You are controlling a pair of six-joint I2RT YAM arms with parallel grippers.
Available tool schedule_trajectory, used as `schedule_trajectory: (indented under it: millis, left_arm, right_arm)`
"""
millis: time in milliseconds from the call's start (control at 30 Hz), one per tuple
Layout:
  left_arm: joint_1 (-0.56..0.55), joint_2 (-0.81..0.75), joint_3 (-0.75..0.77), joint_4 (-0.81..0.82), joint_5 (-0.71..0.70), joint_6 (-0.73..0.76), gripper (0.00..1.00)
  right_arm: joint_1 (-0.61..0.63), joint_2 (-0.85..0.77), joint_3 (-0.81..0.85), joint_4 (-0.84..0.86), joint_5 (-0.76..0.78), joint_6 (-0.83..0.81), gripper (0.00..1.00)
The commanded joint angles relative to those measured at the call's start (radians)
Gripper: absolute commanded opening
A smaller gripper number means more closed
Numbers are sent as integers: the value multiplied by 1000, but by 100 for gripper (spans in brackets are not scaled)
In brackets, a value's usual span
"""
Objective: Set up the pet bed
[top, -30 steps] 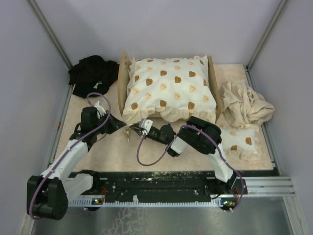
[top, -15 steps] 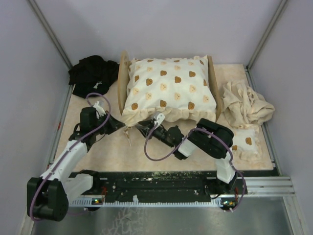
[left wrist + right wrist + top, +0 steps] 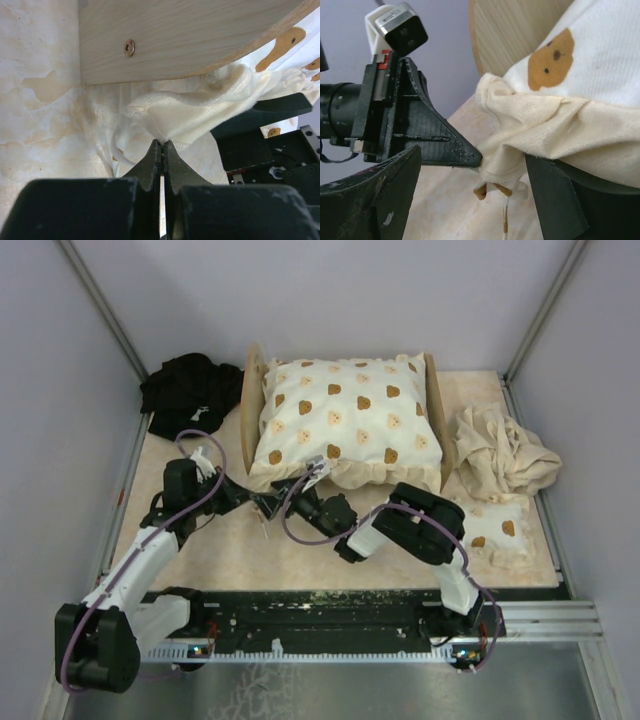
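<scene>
Right gripper [image 3: 475, 175] has opened at the cushion's [image 3: 345, 420] seven-o'clock corner, while left gripper [image 3: 161, 150] is clamped on the frill [image 3: 200, 110], likely for a regrip.

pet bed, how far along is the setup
Done: the cream bear-print cushion lies in the wooden bed frame. In hand: the left gripper is shut on its near-left frill, the right gripper open around the frill beside it. Left, probably: the small matching cushion and the beige cloth lie off to the right, outside the frame.
</scene>
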Motion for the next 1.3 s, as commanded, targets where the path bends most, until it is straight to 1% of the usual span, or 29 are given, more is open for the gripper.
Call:
schedule_trajectory:
  millis: [0, 67, 133, 167, 233, 267, 333, 367, 400, 600, 800, 967, 1067, 1167, 1267]
  left_arm:
    - [11, -22, 27, 10, 18, 9, 0]
    - [11, -27, 29, 7, 15, 11, 0]
    - [12, -29, 29, 6, 16, 11, 0]
    - [13, -28, 29, 8, 18, 9, 0]
    - [13, -25, 27, 10, 22, 6, 0]
    - [13, -25, 27, 11, 22, 5, 0]
    - [14, -26, 27, 14, 27, 3, 0]
    - [14, -25, 27, 16, 29, 2, 0]
    - [15, -26, 26, 15, 31, 2, 0]
    - [18, -23, 26, -3, 19, 22, 1]
    - [24, -14, 27, -13, -1, 38, 0]
    - [29, -6, 37, -18, -13, 43, 0]
    - [31, -1, 42, -18, -21, 46, 0]
    - [35, 7, 47, -25, -37, 53, 0]
    - [38, 12, 48, -24, -43, 56, 0]
  right_arm:
    - [12, 29, 38, -9, 101, 114, 84]
    - [12, 18, 35, -31, 124, 108, 81]
    - [10, 9, 31, -36, 150, 103, 75]
    - [8, 7, 32, -35, 160, 103, 66]
    - [4, 11, 38, -21, 160, 104, 36]
    - [1, 15, 44, -12, 159, 102, 24]
    - [-4, 20, 52, -1, 148, 103, 7]
    - [-9, 24, 56, 7, 139, 104, 2]
    - [-13, 31, 55, 21, 127, 104, 0]
    - [-28, -11, 8, 73, 132, 76, 0]
    - [-42, -110, -35, 53, 113, 11, 0]
    - [-67, -156, -57, 54, 88, -22, 0]
    - [-87, -172, -53, 46, 47, -42, 0]
    - [-110, -164, -53, 78, 23, -32, 0]
    - [-132, -154, -36, 72, 3, -11, 0]
